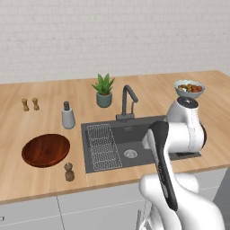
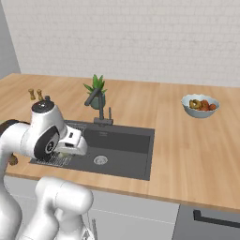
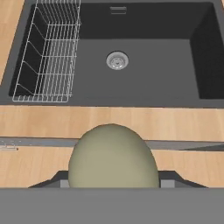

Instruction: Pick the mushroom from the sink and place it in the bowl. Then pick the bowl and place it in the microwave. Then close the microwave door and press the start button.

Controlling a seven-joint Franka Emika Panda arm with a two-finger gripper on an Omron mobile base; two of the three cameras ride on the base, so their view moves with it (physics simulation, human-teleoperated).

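Clearly, the mushroom [image 3: 113, 156] sits between the tool's [image 3: 113, 181] two dark fingers [image 3: 57, 180], its pale beige cap rounded toward the camera; the tool grips it, held above the front edge of the table [image 3: 131, 122] just before the sink [image 3: 144, 83]. In the hand view the dark basin shows its round steel drain [image 3: 117, 60] and a wire rack [image 3: 50, 52] in its left part. From the left base view, the reddish-brown bowl [image 1: 46, 149] rests on the table to the left of the sink, with a small wooden grinder [image 1: 68, 172] just beside it. A potted plant [image 1: 103, 90] and the faucet [image 1: 127, 102] stand behind the basin.
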